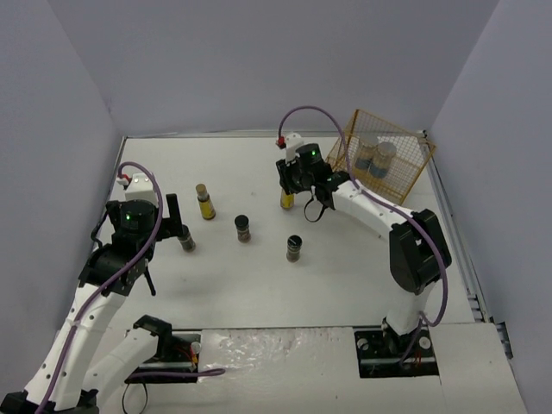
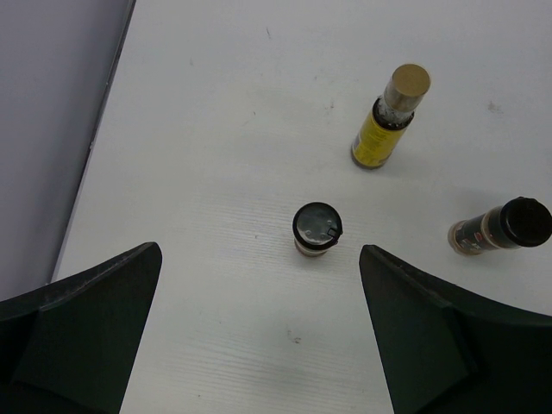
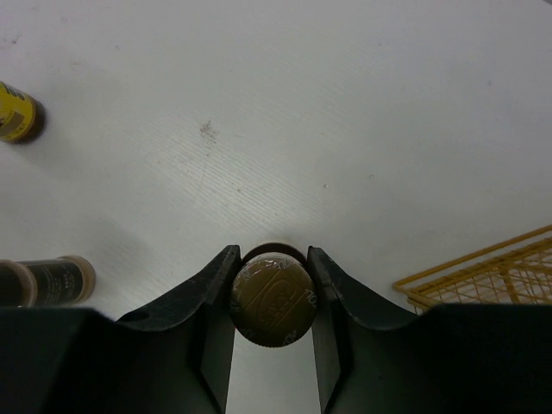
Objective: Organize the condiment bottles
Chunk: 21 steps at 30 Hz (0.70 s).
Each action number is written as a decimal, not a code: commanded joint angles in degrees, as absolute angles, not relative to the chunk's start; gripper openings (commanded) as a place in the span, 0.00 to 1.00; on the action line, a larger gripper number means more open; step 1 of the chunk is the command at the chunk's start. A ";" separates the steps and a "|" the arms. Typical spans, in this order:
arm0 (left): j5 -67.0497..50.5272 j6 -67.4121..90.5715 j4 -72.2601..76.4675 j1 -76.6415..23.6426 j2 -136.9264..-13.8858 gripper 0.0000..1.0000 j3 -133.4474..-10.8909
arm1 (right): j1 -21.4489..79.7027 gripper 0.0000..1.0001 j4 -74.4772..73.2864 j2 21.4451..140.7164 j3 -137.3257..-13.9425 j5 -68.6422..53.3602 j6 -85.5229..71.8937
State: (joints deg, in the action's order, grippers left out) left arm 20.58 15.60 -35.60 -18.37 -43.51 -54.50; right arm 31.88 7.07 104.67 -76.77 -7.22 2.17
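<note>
My right gripper point(image 1: 289, 191) is shut on a slim yellow-labelled bottle point(image 1: 286, 202) standing left of the rack. In the right wrist view its brown cap point(image 3: 272, 299) sits tight between the jaws of the gripper point(image 3: 272, 253). My left gripper point(image 1: 178, 226) is open and empty, just short of a short black-capped jar point(image 1: 187, 244). In the left wrist view that jar point(image 2: 317, 228) stands ahead of the wide-open gripper point(image 2: 259, 259). A second yellow bottle point(image 1: 204, 202) and two more dark jars point(image 1: 243, 228) point(image 1: 295, 248) stand mid-table. Two pale silver-lidded jars point(image 1: 366, 151) point(image 1: 384, 158) stand inside the rack.
The gold wire rack point(image 1: 412, 177) stands at the back right, and its corner shows in the right wrist view point(image 3: 483, 276). Grey walls close the table on the left, back and right. The arm bases sit at the near edge.
</note>
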 commanded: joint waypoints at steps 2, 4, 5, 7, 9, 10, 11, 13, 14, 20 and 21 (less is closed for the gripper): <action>20.62 15.03 -31.89 -18.72 -43.95 0.97 -55.72 | 32.07 0.00 8.15 89.94 -83.51 4.18 -1.96; 20.39 15.03 -31.82 -18.72 -44.03 0.97 -55.73 | 31.95 0.00 4.49 88.03 -86.35 10.80 -2.92; 20.39 15.03 -31.82 -18.72 -44.03 0.97 -55.80 | 31.44 0.00 2.21 87.36 -87.10 12.46 -3.22; 20.30 15.03 -31.90 -18.72 -44.03 0.97 -55.72 | 30.64 0.00 0.36 86.55 -88.64 16.71 -4.65; 20.39 15.12 -31.90 -18.72 -43.86 0.97 -55.72 | 27.88 0.00 -1.39 84.89 -88.24 17.75 -6.20; 20.37 15.10 -31.90 -18.72 -43.87 0.97 -55.72 | 27.41 0.00 -1.39 84.38 -87.81 17.77 -6.91; 20.30 15.03 -31.90 -18.72 -43.94 0.97 -55.72 | 25.22 0.00 -1.31 83.96 -87.33 17.88 -7.74; 20.22 15.03 -31.90 -18.72 -43.94 0.97 -55.72 | 21.97 0.00 -1.22 83.15 -85.94 18.31 -9.94; 20.22 15.03 -31.90 -18.72 -43.90 0.97 -55.72 | 21.15 0.00 -0.90 82.96 -85.26 19.08 -10.58; 20.13 15.03 -31.90 -18.75 -43.74 0.97 -55.72 | 17.11 0.00 3.72 82.47 -81.97 21.42 -12.36; 20.13 15.03 -31.90 -18.79 -43.70 0.97 -55.72 | 16.62 0.00 4.21 82.51 -81.71 21.61 -12.44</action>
